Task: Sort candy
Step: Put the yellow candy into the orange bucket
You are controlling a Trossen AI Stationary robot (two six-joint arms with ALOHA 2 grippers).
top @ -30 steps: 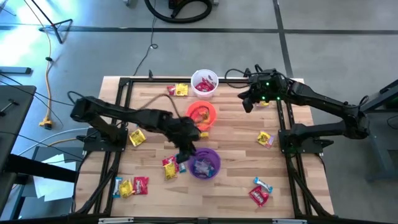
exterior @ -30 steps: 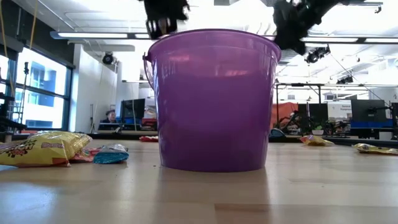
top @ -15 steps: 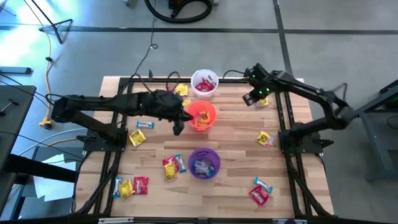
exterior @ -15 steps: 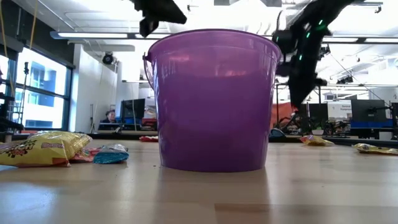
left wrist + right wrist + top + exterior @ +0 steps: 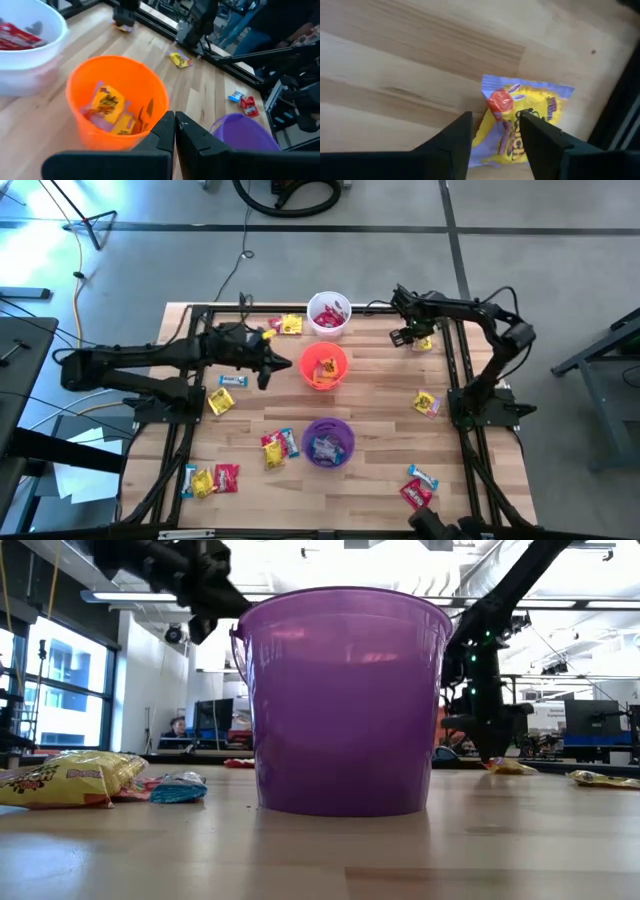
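yellow candy [image 5: 520,127] between parted right gripper [image 5: 495,132] jaws, on table

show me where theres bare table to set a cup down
Bare wood lies between the orange cup and the yellow candy at the right rail, and right of the purple cup. The front-left corner is crowded with candy.

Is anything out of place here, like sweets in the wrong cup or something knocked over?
Nothing stands out. The white cup, orange cup and purple cup all stand upright. Unsorted candy lies scattered flat on the table.
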